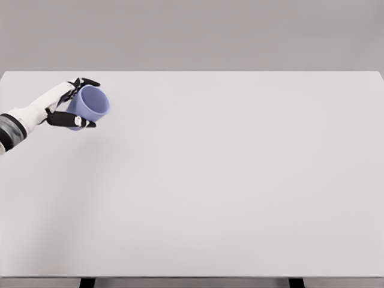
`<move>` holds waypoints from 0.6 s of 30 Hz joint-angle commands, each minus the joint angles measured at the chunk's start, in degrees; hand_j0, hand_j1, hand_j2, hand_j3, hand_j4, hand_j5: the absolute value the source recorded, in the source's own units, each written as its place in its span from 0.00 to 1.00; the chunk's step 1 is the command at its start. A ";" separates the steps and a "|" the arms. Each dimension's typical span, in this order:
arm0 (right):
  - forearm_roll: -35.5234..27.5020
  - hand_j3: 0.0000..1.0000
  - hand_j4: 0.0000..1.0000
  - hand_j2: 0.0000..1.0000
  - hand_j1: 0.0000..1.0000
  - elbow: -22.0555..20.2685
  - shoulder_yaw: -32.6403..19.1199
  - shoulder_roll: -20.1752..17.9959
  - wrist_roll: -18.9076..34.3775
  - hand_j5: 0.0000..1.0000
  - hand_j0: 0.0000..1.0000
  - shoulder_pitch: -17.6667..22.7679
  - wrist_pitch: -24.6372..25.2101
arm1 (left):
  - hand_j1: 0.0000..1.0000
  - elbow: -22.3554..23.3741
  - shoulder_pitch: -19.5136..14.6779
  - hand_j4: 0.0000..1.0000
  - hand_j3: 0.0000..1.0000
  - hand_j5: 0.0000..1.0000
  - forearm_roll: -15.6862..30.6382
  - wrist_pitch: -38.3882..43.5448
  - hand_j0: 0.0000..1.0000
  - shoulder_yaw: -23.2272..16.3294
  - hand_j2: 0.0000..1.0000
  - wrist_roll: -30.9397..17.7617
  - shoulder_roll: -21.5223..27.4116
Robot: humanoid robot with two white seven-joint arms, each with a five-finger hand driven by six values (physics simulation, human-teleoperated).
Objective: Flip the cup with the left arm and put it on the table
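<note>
A light purple cup is held at the far left of the white table, tilted so its open mouth faces right and slightly up. My left hand is shut on the cup, with black fingers wrapped over its top and under its lower side. The white left forearm comes in from the left edge. A faint shadow lies on the table just below the cup. The right arm does not show.
The table's far edge runs just above the hand, and its left edge is close to the forearm. Two dark table legs show below the near edge.
</note>
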 commanded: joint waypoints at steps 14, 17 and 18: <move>0.00 1.00 1.00 1.00 1.00 0.00 0.00 0.00 0.01 1.00 1.00 0.00 -0.02 | 0.66 3.58 0.79 0.66 0.66 0.66 5.64 -8.85 0.66 5.02 0.66 0.58 -2.59; 0.00 1.00 1.00 1.00 1.00 0.00 0.00 0.00 0.01 1.00 1.00 0.00 -0.02 | 0.66 3.67 0.88 0.66 0.66 0.66 5.38 -8.85 0.66 7.31 0.66 0.67 -5.05; 0.00 1.00 1.00 1.00 1.00 0.00 0.00 0.00 0.01 1.00 1.00 0.00 -0.02 | 0.66 3.67 0.88 0.66 0.66 0.66 5.29 -8.85 0.66 8.10 0.66 0.67 -6.20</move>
